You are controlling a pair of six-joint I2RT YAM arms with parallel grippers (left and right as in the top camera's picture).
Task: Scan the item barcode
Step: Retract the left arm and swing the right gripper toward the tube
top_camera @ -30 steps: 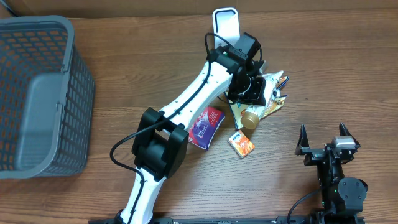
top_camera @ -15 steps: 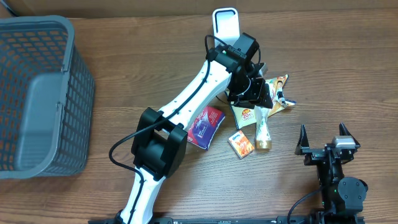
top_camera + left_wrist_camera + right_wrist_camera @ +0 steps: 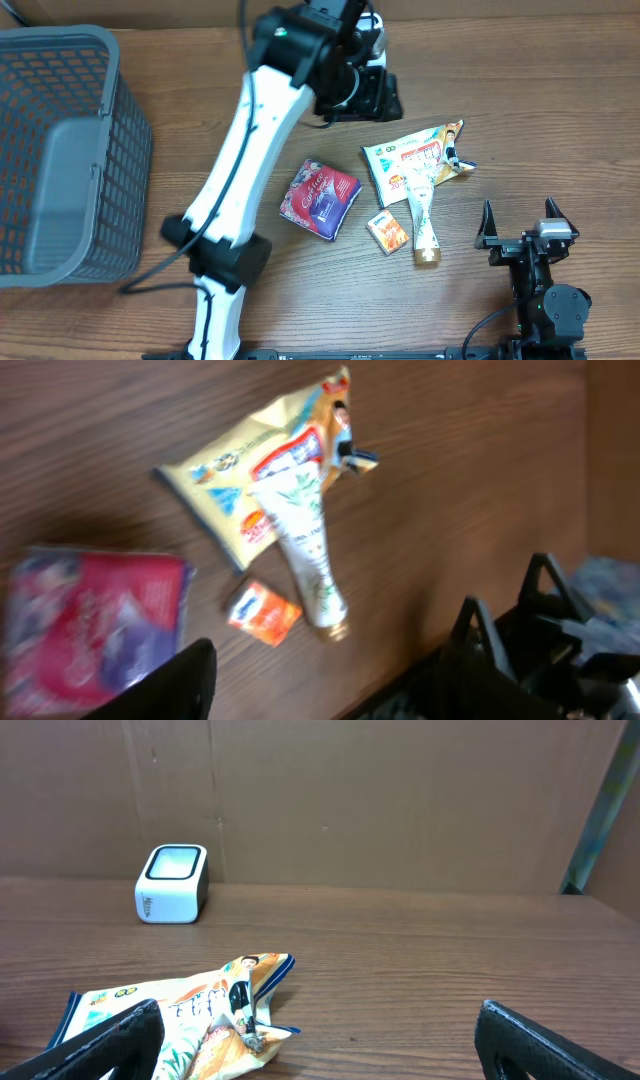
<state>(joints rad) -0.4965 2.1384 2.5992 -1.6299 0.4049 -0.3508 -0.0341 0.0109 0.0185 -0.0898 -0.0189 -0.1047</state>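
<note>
On the tabletop (image 3: 560, 120) a grey basket (image 3: 60, 150) sits at the left. Right of centre lies a snack bag (image 3: 400, 155), with the tube (image 3: 422, 215) overlapping its near edge. The left end effector (image 3: 335, 632) and the right end effector (image 3: 520, 228) are both released and empty.

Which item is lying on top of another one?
The white tube: its flat end rests on the yellow bag. The pouch and box lie on bare table.

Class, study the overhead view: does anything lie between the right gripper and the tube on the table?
Nothing visible does. Only bare table separates the open right gripper from the tube, which lies partly on the snack packet.
</note>
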